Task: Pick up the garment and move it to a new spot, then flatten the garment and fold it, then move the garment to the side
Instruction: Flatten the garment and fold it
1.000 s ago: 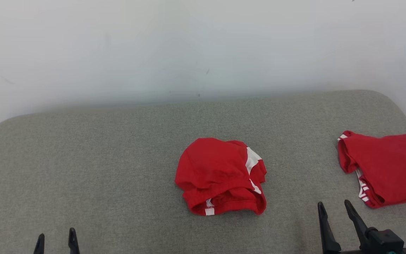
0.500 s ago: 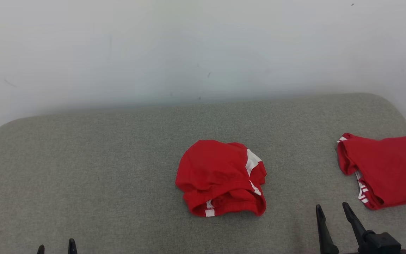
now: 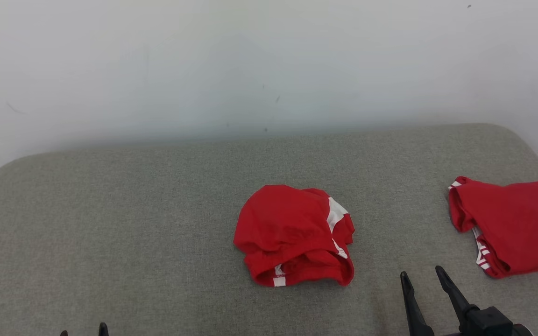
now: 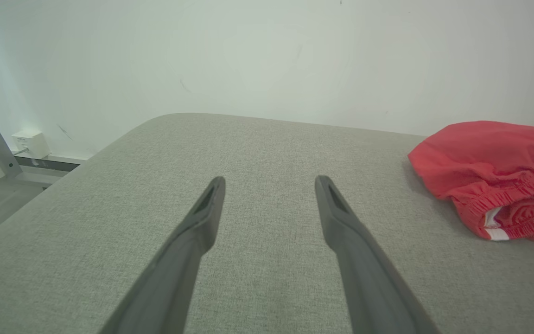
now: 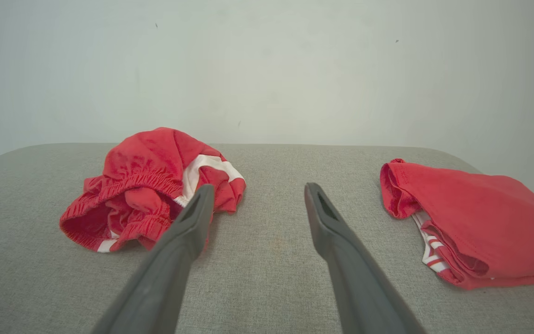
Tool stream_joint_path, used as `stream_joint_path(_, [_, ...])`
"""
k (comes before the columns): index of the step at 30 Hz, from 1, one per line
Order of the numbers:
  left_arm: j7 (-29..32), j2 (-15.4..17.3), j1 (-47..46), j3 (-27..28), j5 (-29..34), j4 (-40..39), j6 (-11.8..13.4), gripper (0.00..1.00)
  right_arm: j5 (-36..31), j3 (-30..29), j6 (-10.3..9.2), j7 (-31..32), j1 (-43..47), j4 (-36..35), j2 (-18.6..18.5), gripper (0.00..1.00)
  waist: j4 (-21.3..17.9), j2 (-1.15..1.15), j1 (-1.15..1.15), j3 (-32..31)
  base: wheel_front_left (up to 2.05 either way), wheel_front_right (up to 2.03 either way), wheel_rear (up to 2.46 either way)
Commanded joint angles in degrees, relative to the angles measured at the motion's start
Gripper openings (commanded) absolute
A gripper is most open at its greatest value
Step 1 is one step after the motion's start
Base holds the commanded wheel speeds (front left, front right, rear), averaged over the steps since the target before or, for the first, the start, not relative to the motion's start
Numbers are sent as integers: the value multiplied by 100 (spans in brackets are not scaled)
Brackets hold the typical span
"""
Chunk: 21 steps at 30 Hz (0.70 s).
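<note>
1. Grey cloth covers the big soft pad point(image 3: 110, 233), and a plain white wall point(image 3: 269, 56) stands behind it on the far side.
2. A crumpled red garment point(image 3: 292, 235) with white stripes sits in a heap in the middle of the pad. It has not moved.
3. A second red garment point(image 3: 512, 224) lies folded at the far right edge, well apart from the heap. It looks done already.
4. The right gripper point(image 3: 422, 275) has slid a little to the left, toward the heap. It is now near the heap's right side but not touching it. Its two fingers are spread wide and hold nothing.
5. The left gripper point(image 4: 270, 181) has dropped lower at the near left, so its tips peek up at the bottom edge of the head view. It is spread wide too, empty, and well apart from the heap.
6. I think the picking up is just starting. The right gripper seems to be going for the heap first.
</note>
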Motion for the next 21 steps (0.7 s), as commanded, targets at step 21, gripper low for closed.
stream_joint_path(21, [-17,-11,-169,-355,-195,45,-60,100,87,88,-15,-48,-60,26,-29,100,-44,0,0,91,0,0,0])
